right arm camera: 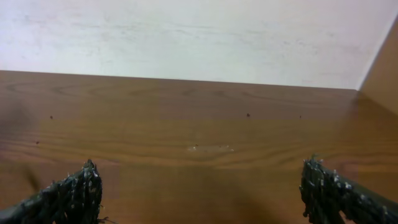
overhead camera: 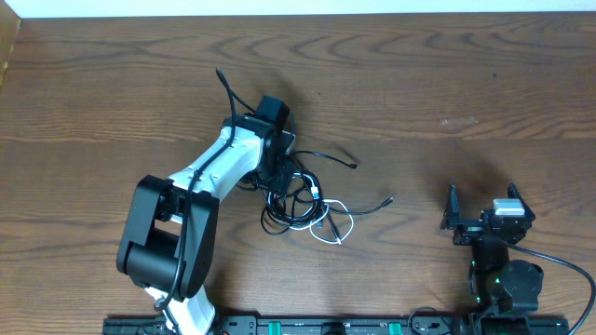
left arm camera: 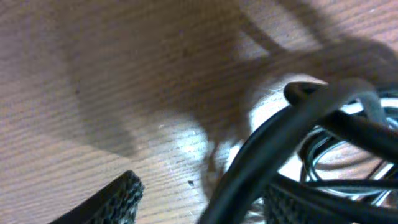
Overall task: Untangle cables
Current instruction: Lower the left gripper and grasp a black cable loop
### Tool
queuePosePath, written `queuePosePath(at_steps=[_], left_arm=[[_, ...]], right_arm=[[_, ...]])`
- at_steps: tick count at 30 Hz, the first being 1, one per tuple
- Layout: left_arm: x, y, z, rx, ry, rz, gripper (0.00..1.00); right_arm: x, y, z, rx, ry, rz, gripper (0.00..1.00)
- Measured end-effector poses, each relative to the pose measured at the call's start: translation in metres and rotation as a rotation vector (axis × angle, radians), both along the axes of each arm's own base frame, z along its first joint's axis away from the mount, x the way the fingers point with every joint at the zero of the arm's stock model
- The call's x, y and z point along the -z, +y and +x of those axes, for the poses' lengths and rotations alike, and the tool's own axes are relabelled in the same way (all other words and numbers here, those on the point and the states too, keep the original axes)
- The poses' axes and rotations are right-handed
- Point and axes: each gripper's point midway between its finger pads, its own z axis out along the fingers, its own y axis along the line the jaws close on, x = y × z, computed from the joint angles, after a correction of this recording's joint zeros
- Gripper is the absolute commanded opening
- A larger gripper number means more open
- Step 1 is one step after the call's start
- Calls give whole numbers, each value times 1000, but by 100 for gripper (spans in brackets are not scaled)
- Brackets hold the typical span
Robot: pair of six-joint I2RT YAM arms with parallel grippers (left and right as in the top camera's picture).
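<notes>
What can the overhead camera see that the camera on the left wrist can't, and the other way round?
Only overhead: the left arm, the open right gripper parked apart, the whole tangle of cables. Only left wrist: the left gripper up close, a black cable running between its ribbed fingers. Both: black cables on the wooden table.

A brown wood-grain table (overhead camera: 447, 84) carries tangled black cables (overhead camera: 294, 199) and one white cable (overhead camera: 331, 238).

Tangled cables (overhead camera: 307, 212) lie, seemingly heaped, on wooden table (overhead camera: 447, 93).
</notes>
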Motion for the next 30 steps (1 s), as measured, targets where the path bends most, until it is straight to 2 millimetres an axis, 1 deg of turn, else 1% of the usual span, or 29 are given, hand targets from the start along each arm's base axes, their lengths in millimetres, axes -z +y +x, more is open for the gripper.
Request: queuePosePath(at_steps=[5, 16, 23, 25, 26, 27, 30], left_arm=[[0, -3, 2, 3, -8, -14, 45], [0, -4, 3, 3, -12, -21, 45], [-1, -9, 1, 3, -1, -50, 43], [-1, -10, 1, 4, 0, -52, 42], [0, -9, 1, 4, 1, -51, 38], [0, -9, 0, 4, 2, -51, 36], [4, -8, -3, 4, 9, -50, 34]], right_arm=[[0, 0, 0, 0, 0, 0, 99], [0, 0, 0, 0, 0, 0, 99], [0, 0, 0, 0, 0, 0, 99], [0, 0, 0, 0, 0, 0, 99], [0, 0, 0, 0, 0, 0, 99], [0, 0, 0, 0, 0, 0, 99], [0, 0, 0, 0, 0, 0, 99]])
